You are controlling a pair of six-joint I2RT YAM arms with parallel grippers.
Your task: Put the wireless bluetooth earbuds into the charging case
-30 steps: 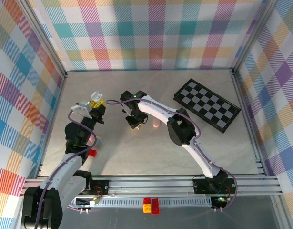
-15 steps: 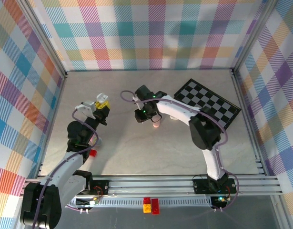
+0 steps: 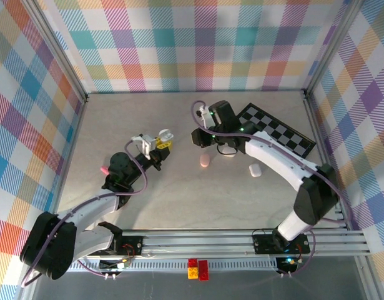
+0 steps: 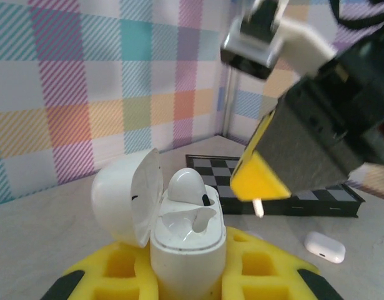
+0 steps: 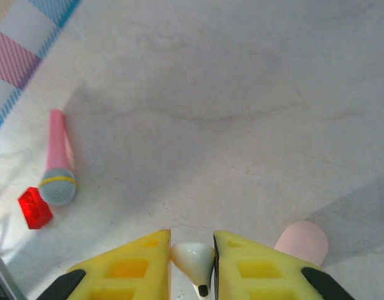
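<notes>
My left gripper [image 4: 187,265] is shut on an open white charging case [image 4: 188,240], held upright with its lid [image 4: 126,194] swung left. One white earbud [image 4: 185,185] sits in the case's far slot. The near slot is empty. In the top view this case [image 3: 165,134] is left of centre, at the left gripper [image 3: 159,145]. My right gripper [image 5: 192,250] is shut on a second white earbud [image 5: 193,259]. Its stem [image 4: 258,207] pokes out below a yellow finger [image 4: 257,178], to the right of the case and a little above it. In the top view the right gripper [image 3: 200,137] hovers right of the case.
A pale pink closed case [image 3: 205,161] lies below the right gripper, and a white closed case [image 3: 254,169] lies further right. A chessboard [image 3: 276,134] sits at the back right. A pink microphone [image 5: 57,162] and a red brick [image 5: 34,207] lie on the table.
Both arms have shifted right. The left gripper carried the open case toward the centre, and the right gripper swung back and right with the earbud in it, past the pink case.
</notes>
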